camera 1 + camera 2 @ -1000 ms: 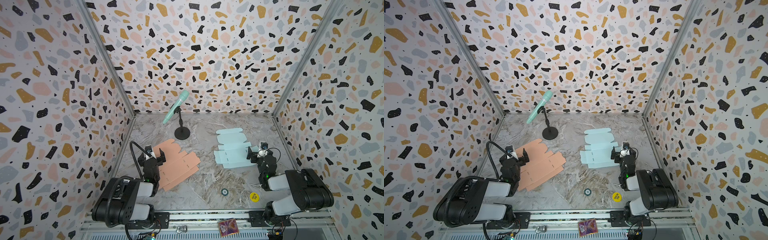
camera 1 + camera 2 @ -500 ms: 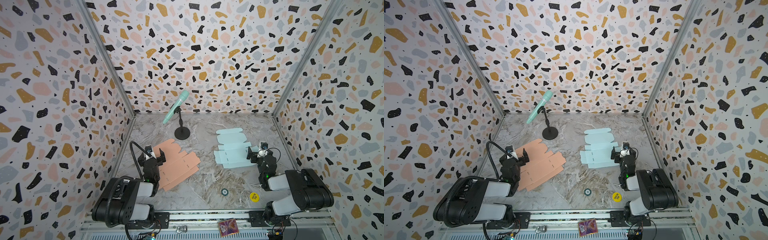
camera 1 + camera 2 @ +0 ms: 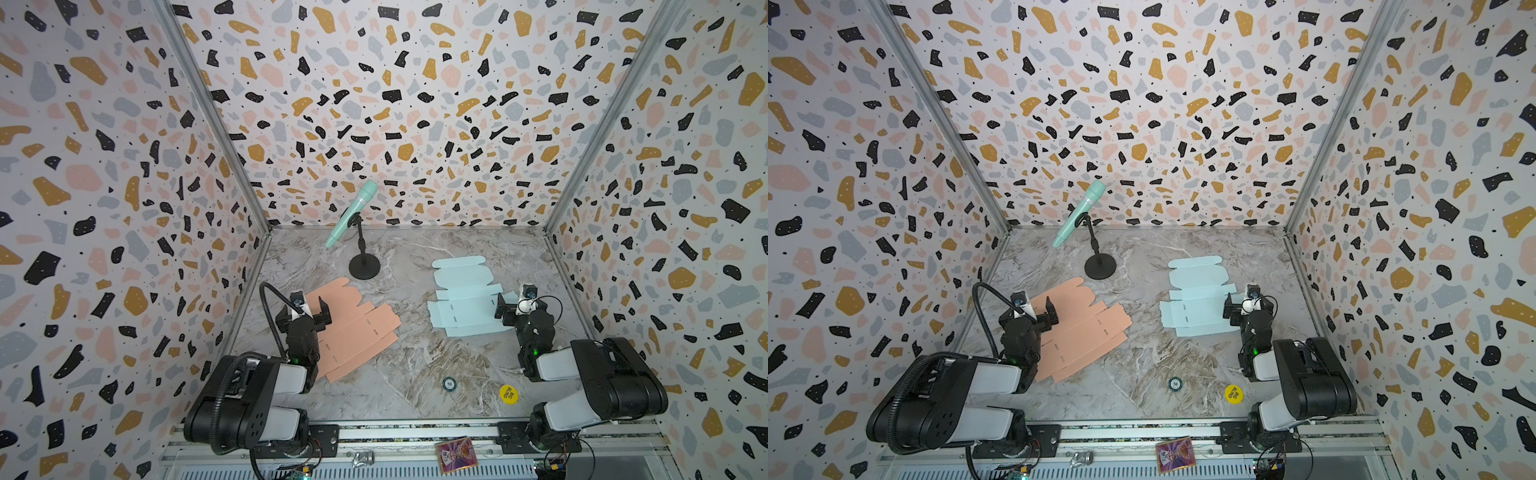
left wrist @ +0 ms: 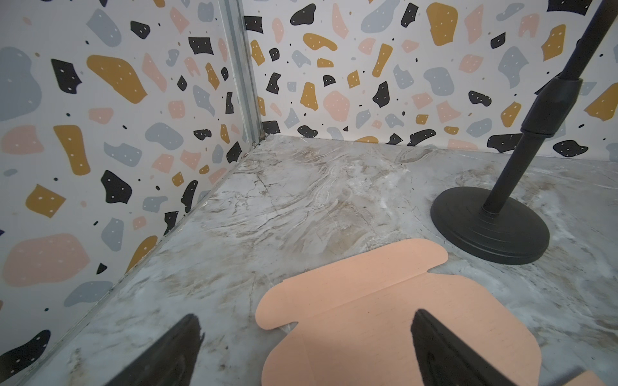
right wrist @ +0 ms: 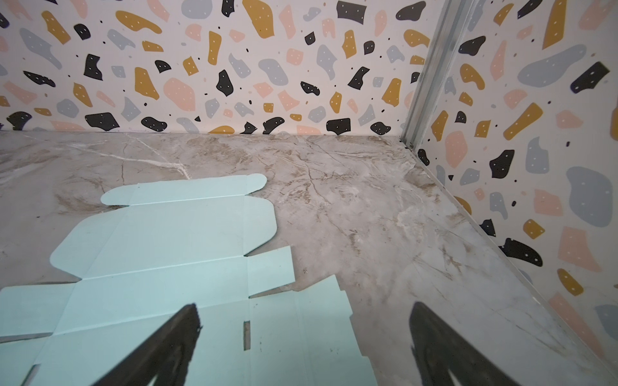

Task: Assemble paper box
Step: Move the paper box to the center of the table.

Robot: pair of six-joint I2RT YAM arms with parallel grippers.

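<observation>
Your orange box blank (image 3: 353,328) lies flat just in front of the mic stand (image 3: 364,266), its near corner hidden under the left gripper (image 3: 305,316). The blue blank (image 3: 461,299) lies right of the stand, beside the right gripper (image 3: 513,309). Both grippers gape empty; nothing has moved since earlier.

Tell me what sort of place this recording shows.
Probably a purpose-built robot recording booth, not a home or shop: terrazzo-print walls enclose a marble-look tabletop, with a microphone on a stand and two flat box blanks laid out.
</observation>
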